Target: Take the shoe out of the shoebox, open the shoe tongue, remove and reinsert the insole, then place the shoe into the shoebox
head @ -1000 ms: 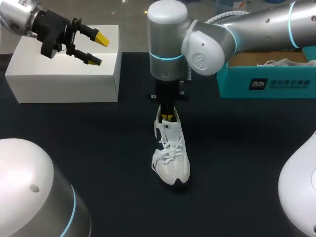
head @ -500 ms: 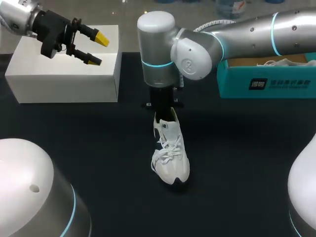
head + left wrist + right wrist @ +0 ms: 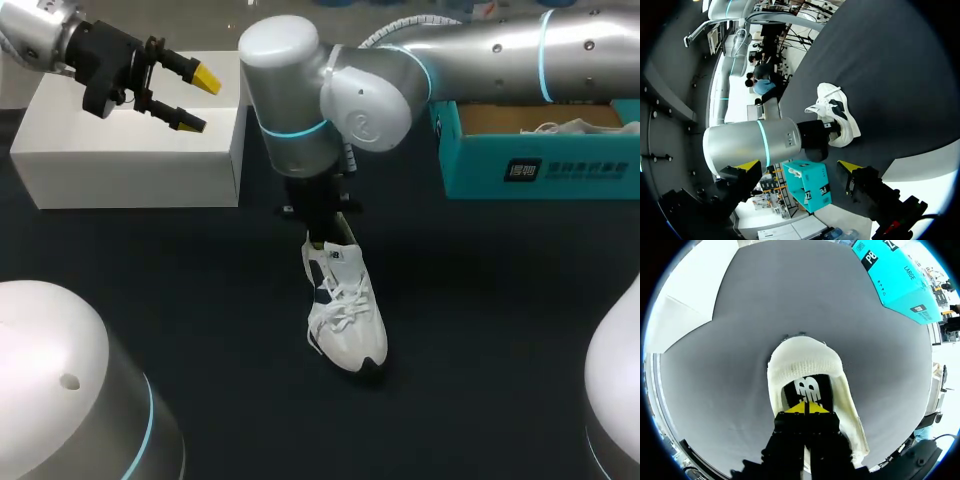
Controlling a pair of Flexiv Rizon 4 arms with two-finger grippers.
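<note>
Right arm (image 3: pixel 300 110) sits further left than a second ago; the shoe's heel has shifted left with it. We count two shoes (image 3: pixel 347 315), one teal shoebox (image 3: pixel 540 165), one white box (image 3: pixel 130 150). One shoe stands mid-table (image 3: pixel 500 300), long axis far-to-near, toe toward us. Right gripper (image 3: pixel 806 408) clenched inside the heel opening; left gripper (image 3: pixel 198 100) released, over the white box

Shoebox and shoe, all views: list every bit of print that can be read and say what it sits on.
"LARGE": on the side of the teal shoebox, right wrist view.
"P8": big white characters on the shoebox end, in both wrist views.
Shoebox front, head view: a dark badge and a line of dark print, too small to read.
Shoe: a white logo on the dark patch inside it, no readable word.
</note>
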